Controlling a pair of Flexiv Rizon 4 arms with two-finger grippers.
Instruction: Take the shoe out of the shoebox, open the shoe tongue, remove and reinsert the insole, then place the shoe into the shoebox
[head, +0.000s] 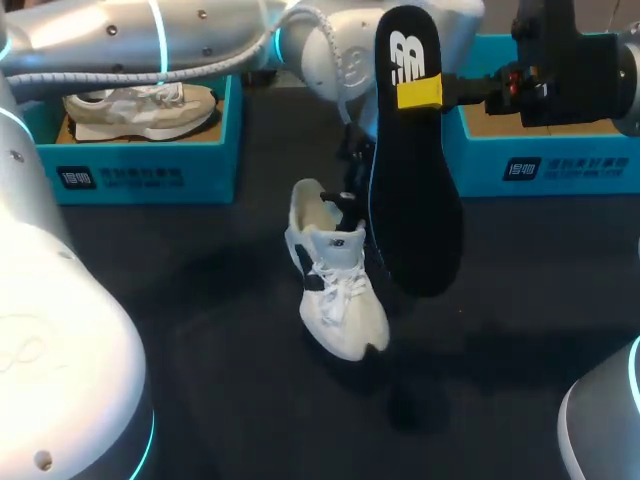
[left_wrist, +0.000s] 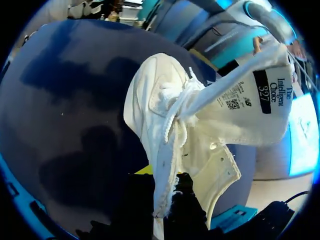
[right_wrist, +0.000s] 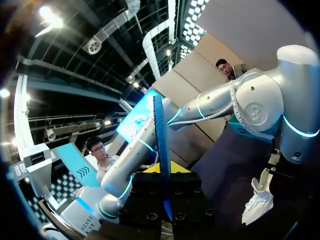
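A white shoe (head: 338, 295) stands on the black table, toe towards the front. My left gripper (head: 347, 207) is at its heel end, shut on the collar edge of the shoe (left_wrist: 165, 150). The tongue (left_wrist: 250, 107) is pulled out and up, its label showing. Held high right of the shoe, the black insole (head: 415, 170) hangs heel up with its toe end just beside the shoe. My right gripper (head: 420, 93) is shut on its upper part. In the right wrist view the insole (right_wrist: 160, 145) runs edge-on between the fingers, and the shoe (right_wrist: 257, 202) lies far below.
A teal shoebox (head: 140, 170) at the back left holds a beige shoe (head: 140, 108). A second teal shoebox (head: 545, 160) stands at the back right, behind my right arm. My left arm (head: 150, 35) spans the back of the table.
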